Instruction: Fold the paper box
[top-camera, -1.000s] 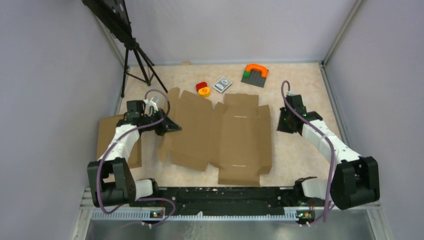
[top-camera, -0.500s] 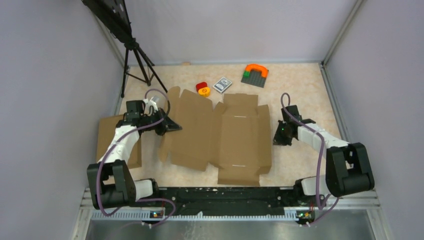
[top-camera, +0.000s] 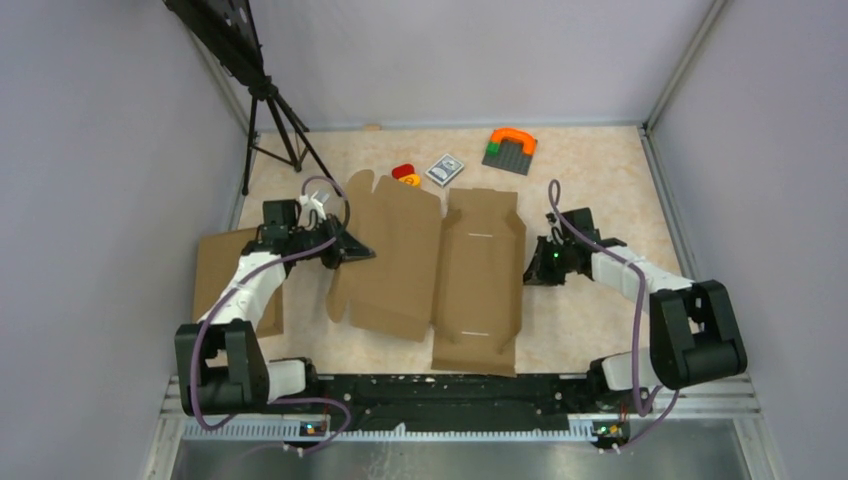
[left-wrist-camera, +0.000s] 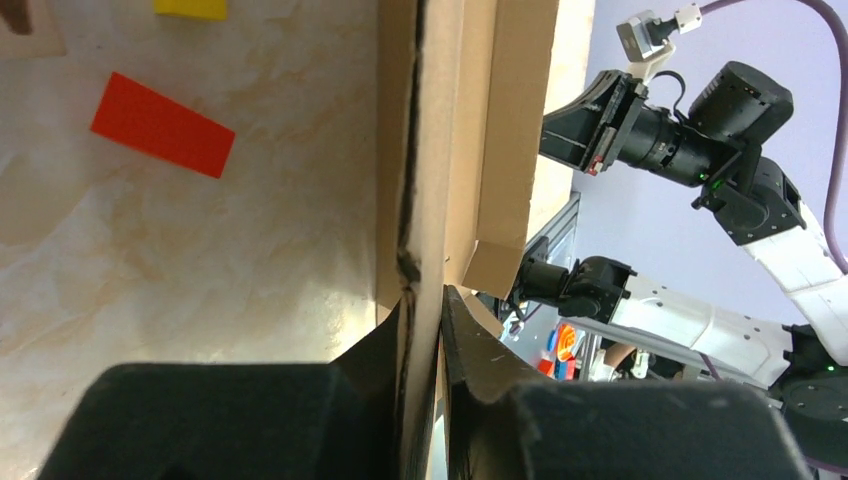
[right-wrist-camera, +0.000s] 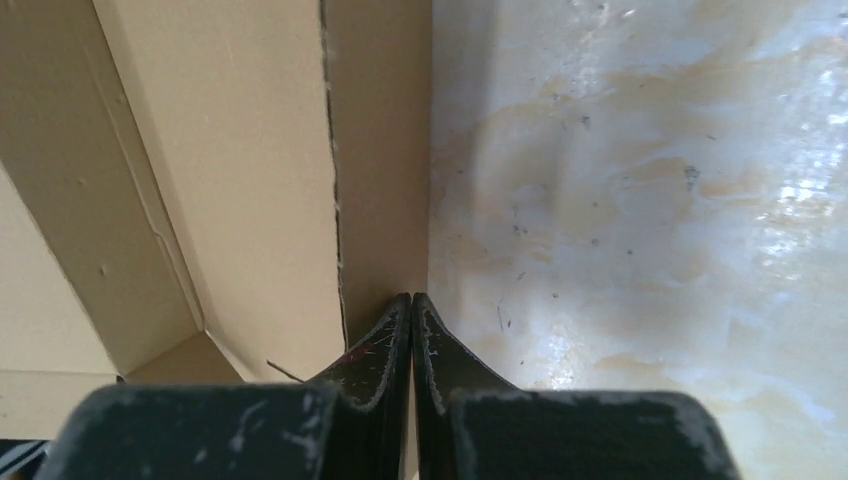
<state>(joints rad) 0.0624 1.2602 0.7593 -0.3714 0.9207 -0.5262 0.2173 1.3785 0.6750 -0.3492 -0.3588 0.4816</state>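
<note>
The paper box (top-camera: 480, 275) is a brown die-cut sheet lying mid-table with its left panel and right side flap tilted up. My left gripper (top-camera: 358, 252) is shut on the sheet's left edge. In the left wrist view that edge of the paper box (left-wrist-camera: 440, 150) runs between the jaws of the left gripper (left-wrist-camera: 425, 300). My right gripper (top-camera: 528, 275) is shut with nothing between its fingers. Its tips rest against the raised right flap. The right wrist view has the right gripper (right-wrist-camera: 412, 298) at the foot of the paper box (right-wrist-camera: 230, 150), where it meets the table.
A second brown box (top-camera: 215, 270) lies at the left under my left arm. A tripod (top-camera: 270, 110) stands at the back left. Behind the sheet are a red and yellow piece (top-camera: 405, 175), a card deck (top-camera: 445, 168) and a grey plate with an orange arch (top-camera: 511, 148).
My right gripper shut and moved left to the sheet's right edge, and the right flap rose. The left panel lifted and the sheet narrowed. My left gripper shifted slightly right.
</note>
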